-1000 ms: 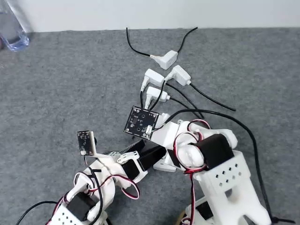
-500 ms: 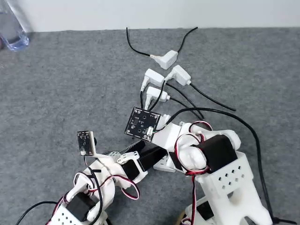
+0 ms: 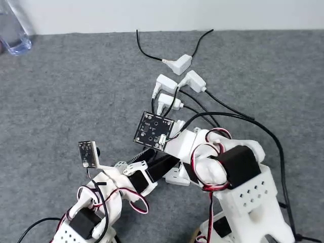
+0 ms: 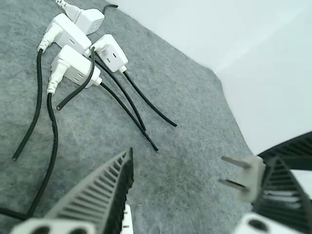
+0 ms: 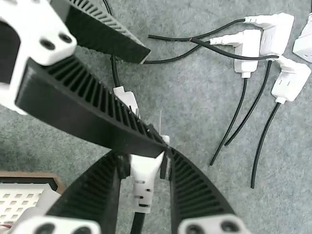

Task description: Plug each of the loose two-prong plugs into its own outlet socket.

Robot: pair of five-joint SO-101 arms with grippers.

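White plug (image 5: 144, 181) is clamped between the right gripper (image 5: 146, 158) fingers. Left gripper (image 4: 195, 163) is released, fingers wide. The plug's prongs poke into its gap; body looks to touch one finger (image 4: 280, 187), hard to tell. Four sockets (image 4: 73, 68) lie beyond the fingertips on the grey mat (image 4: 195, 122).

No legible text — none anywhere

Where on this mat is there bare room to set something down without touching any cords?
The widest bare stretch of mat lies between the clear bottle and the cluster of white sockets. A second bare patch lies past the black cords, on the side away from the bottle. Crowded: from the sockets toward the near edge, where cords cross.
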